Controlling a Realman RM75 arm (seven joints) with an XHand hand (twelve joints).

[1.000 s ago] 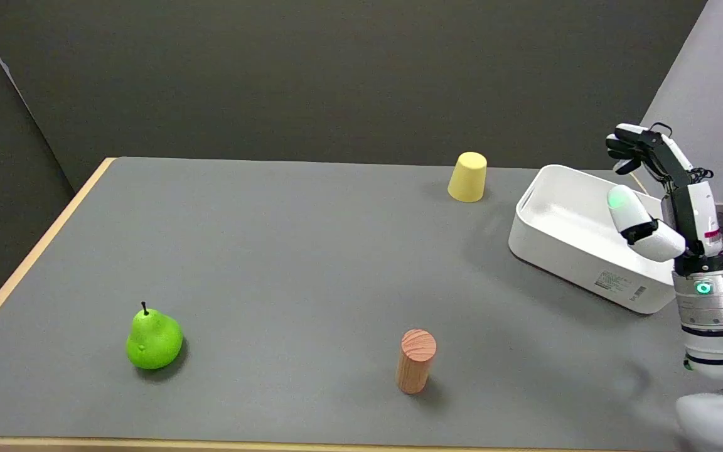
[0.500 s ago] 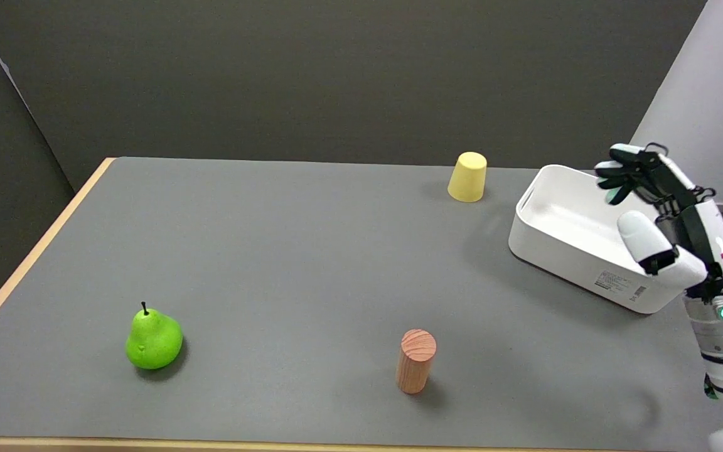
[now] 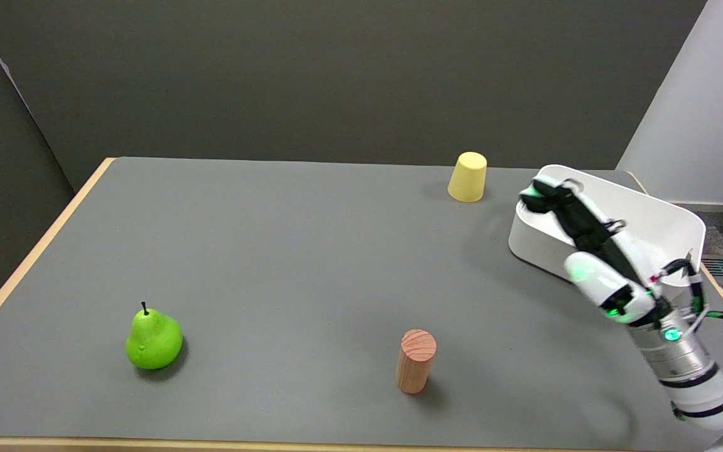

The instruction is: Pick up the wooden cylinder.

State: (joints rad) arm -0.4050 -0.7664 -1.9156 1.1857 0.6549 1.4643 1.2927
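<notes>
The wooden cylinder [image 3: 416, 361] stands upright on the grey table near the front edge, a little right of the middle. My right hand [image 3: 587, 246] hangs in the air to the cylinder's right and farther back, in front of the white bin. Its fingers stretch out toward the upper left, apart from the thumb, and it holds nothing. A wide gap of table lies between the hand and the cylinder.
A white bin [image 3: 625, 213] sits at the right rear, partly behind the hand. An upside-down yellow cup [image 3: 467, 177] stands near the back edge. A green pear [image 3: 153, 339] rests at the front left. The table's wooden edge [image 3: 29, 257] runs along the left.
The right arm has swung leftward and lower, tilting the hand over the table; the hand has moved from beside the bin's right end to in front of it.
</notes>
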